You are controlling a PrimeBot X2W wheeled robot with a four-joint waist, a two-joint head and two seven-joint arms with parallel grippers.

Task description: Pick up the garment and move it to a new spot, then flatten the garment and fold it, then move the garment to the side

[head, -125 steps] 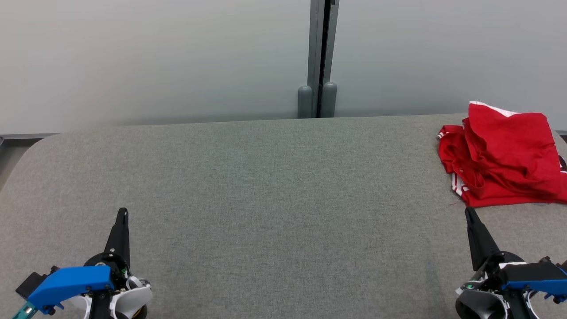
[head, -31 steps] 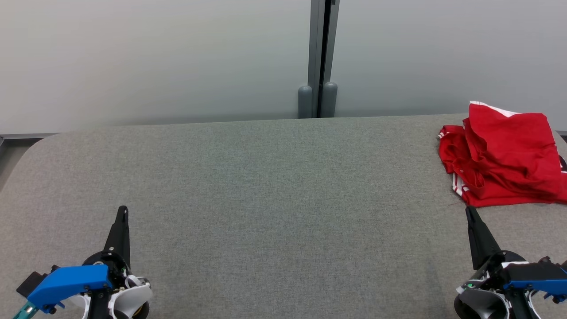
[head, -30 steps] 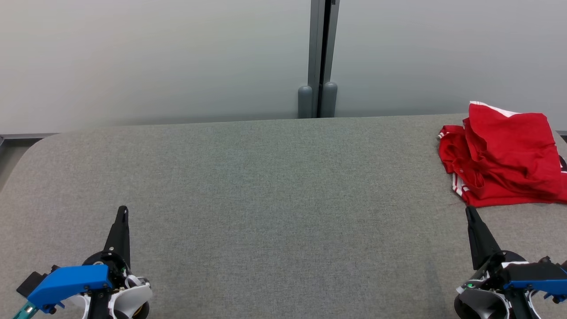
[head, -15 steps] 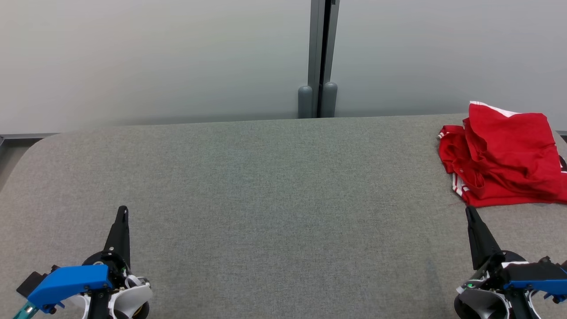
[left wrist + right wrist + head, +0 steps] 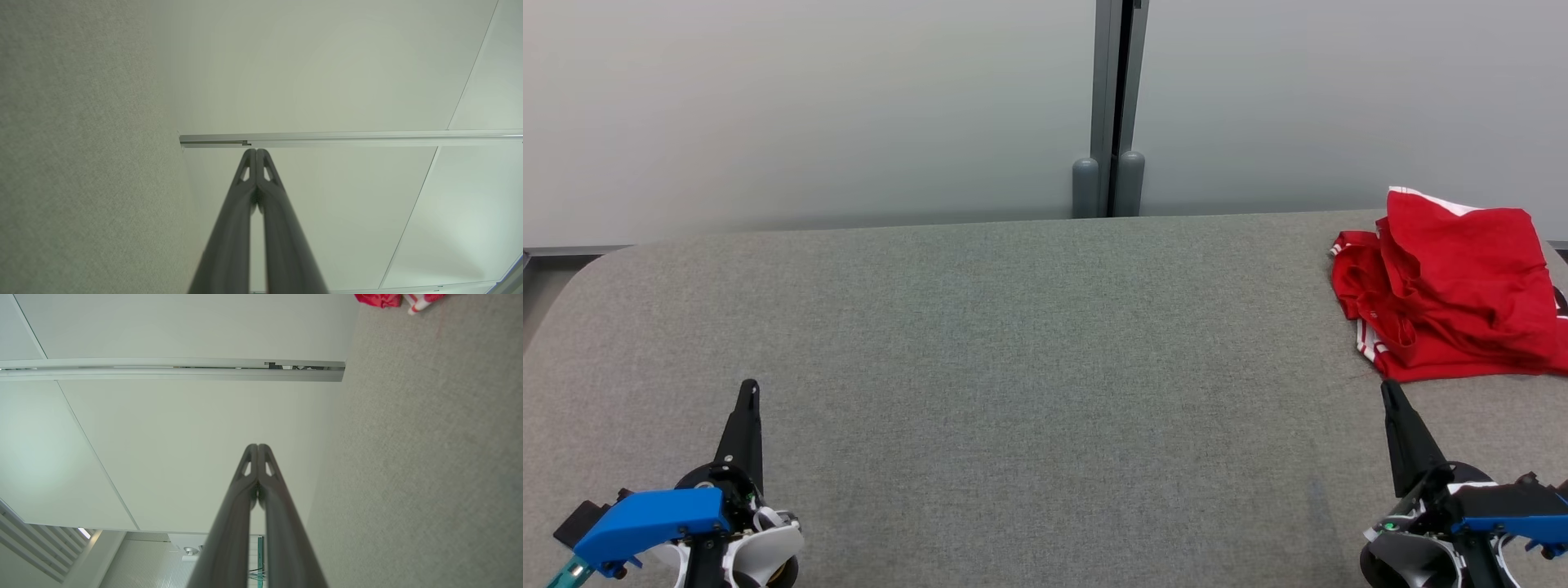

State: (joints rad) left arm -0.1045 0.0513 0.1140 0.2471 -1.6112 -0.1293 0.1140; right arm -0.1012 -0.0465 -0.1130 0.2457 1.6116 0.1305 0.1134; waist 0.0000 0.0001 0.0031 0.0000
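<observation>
A crumpled red garment [image 5: 1454, 286] with white trim lies at the far right of the grey table [image 5: 1029, 367], reaching the frame's right edge. A corner of the garment [image 5: 384, 299] shows at the top of the right wrist view. My right gripper [image 5: 1387, 390] is shut and empty, its tip just short of the garment's near hem. The left gripper [image 5: 748, 388] rests shut and empty at the near left, far from the cloth. In the wrist views the left gripper [image 5: 256, 151] and the right gripper [image 5: 258, 446] each have both fingers pressed together.
A pale wall stands behind the table with a grey vertical post [image 5: 1116, 106] at its middle. The table's far left corner [image 5: 596, 261] is rounded.
</observation>
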